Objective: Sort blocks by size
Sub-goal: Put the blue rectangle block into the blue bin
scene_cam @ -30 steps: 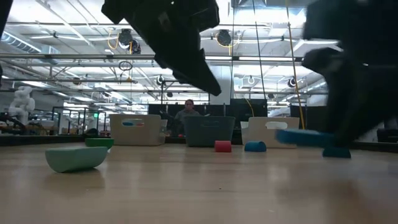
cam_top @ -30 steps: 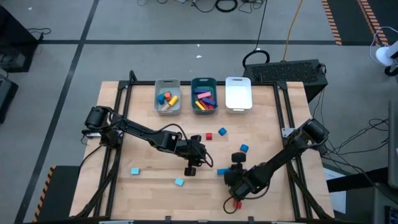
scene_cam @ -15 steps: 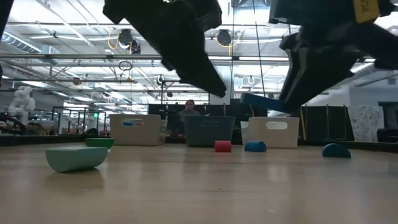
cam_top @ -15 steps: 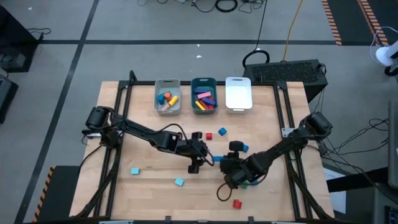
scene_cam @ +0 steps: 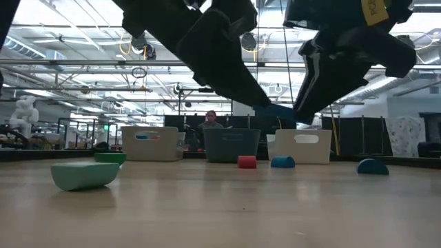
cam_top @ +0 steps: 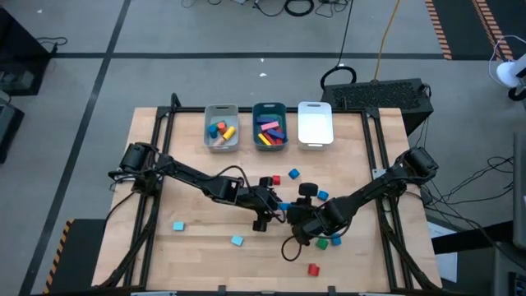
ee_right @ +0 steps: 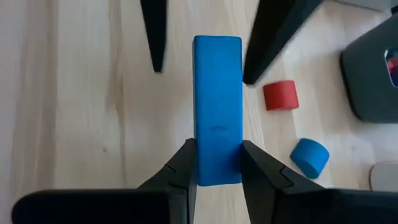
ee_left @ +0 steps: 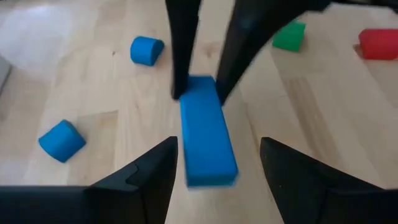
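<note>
Right pincer [ee_right: 217, 163] is clenched on one end of the long blue bar [ee_right: 217, 106], which we hold lifted off the bench [cam_top: 197, 238] near its middle. Left pincer [ee_left: 217, 165] stands released, fingers spread either side of the bar's free end, not yet touching. This looks like a handover between arms. To do it well, we should keep the right arm steady, close the left fingers squarely across the bar's narrow faces, and let the right go only once the left grip is firm. Afterwards the bar probably belongs in the teal tray [cam_top: 269, 109] at the far edge, where other long pieces lie. Loose blocks nearby: red cylinder [ee_right: 280, 96], blue cylinder [ee_right: 310, 157], green cube [ee_left: 289, 35].
</note>
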